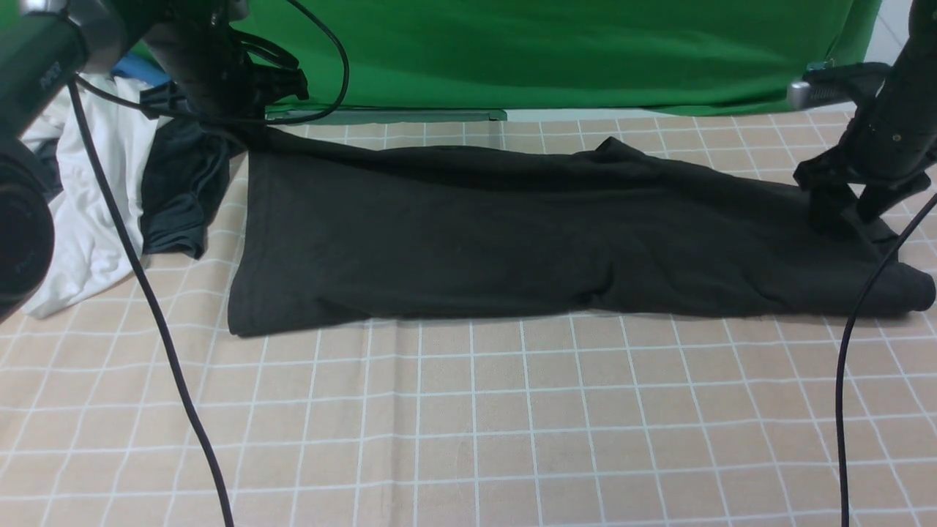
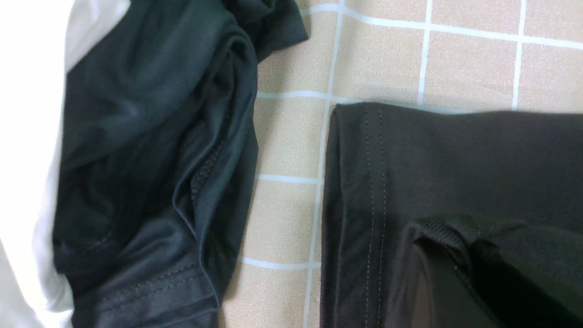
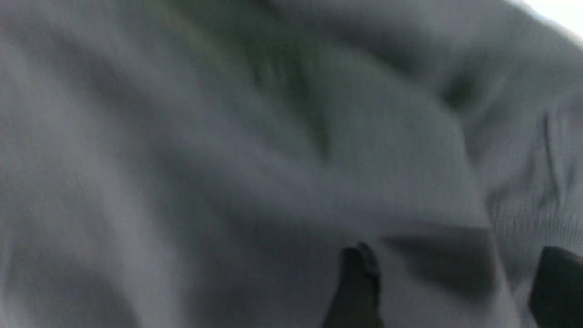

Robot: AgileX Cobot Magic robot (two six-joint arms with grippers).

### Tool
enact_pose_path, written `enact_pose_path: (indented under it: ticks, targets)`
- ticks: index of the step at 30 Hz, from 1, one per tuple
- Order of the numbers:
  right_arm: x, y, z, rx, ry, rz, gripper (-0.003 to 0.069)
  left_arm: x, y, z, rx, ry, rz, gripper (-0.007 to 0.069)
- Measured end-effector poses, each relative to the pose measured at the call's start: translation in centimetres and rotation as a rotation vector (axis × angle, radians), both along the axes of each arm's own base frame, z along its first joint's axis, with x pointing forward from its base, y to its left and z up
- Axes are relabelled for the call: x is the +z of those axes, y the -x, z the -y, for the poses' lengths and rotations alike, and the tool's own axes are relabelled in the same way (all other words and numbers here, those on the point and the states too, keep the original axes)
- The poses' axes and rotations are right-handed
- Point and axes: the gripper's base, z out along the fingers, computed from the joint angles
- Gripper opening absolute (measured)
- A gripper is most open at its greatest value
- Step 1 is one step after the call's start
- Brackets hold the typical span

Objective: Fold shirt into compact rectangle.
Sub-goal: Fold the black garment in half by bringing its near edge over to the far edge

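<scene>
Left tool [image 1: 240, 121] clamped on shirt [image 1: 476, 234] far corner | right tool [image 1: 848, 212] jaws apart, touching shirt

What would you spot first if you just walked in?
A big black shirt lies folded long across the checked table. The left pincer pinches its far left corner, and the right pincer stands open on its right end. A white shirt and a grey top are heaped at the left.

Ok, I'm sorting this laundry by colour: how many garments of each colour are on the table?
black shirt: 1
dark grey garment: 1
white shirt: 1
Total: 3
A blue bit behind them is too hidden to count.
</scene>
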Motion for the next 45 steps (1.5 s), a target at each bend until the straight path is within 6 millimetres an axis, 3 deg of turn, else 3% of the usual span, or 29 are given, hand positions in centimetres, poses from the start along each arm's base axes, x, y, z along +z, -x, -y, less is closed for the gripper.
enact_pose_path:
  ticks: [7, 9, 13, 15, 16, 22, 24, 32, 39, 42, 45]
  targets:
    - [-0.6, -1.0, -0.7, 0.026, -0.072, 0.087, 0.0538, 0.0, 0.0, 0.0, -0.024, -0.011, 0.001, 0.0036]
    - [-2.4, -1.3, -0.9, 0.026, -0.101, 0.053, 0.0501, 0.0, 0.0, 0.0, -0.024, -0.012, 0.001, 0.0036]
    - [-3.2, -1.4, -1.0, 0.022, -0.119, 0.036, 0.0283, 0.0, 0.0, 0.0, -0.029, -0.014, 0.001, 0.0036]
    - [-2.7, -1.4, -1.0, 0.021, -0.119, 0.049, 0.012, 0.0, 0.0, 0.0, -0.034, -0.016, 0.0, 0.0036]
    - [-2.4, -1.5, -1.0, 0.023, -0.116, 0.058, 0.0099, 0.0, 0.0, 0.0, -0.037, -0.018, -0.003, 0.0036]
    - [2.0, -1.9, -0.3, -0.016, -0.046, 0.19, 0.0099, 0.0, 0.1, 0.0, -0.038, -0.017, -0.011, 0.0036]
    - [2.6, -2.1, -0.2, -0.031, -0.041, 0.221, 0.0099, -0.1, 0.1, 0.0, -0.038, -0.016, -0.012, 0.0036]
    - [0.3, -3.0, 0.4, -0.052, -0.022, 0.23, 0.015, 0.1, -0.2, 0.0, -0.008, -0.007, 0.024, 0.0036]
    - [-0.4, -4.0, 0.9, -0.064, 0.005, 0.318, 0.0199, 0.2, -1.0, 0.0, -0.004, -0.008, 0.114, 0.0043]
    - [-0.4, -4.3, 1.3, -0.068, 0.017, 0.355, 0.0272, 0.4, -1.4, -0.1, -0.011, -0.016, 0.162, 0.0097]
    - [-0.2, -4.5, 1.4, -0.073, 0.02, 0.373, 0.0348, 0.5, -1.6, -0.1, -0.019, -0.027, 0.186, 0.0203]
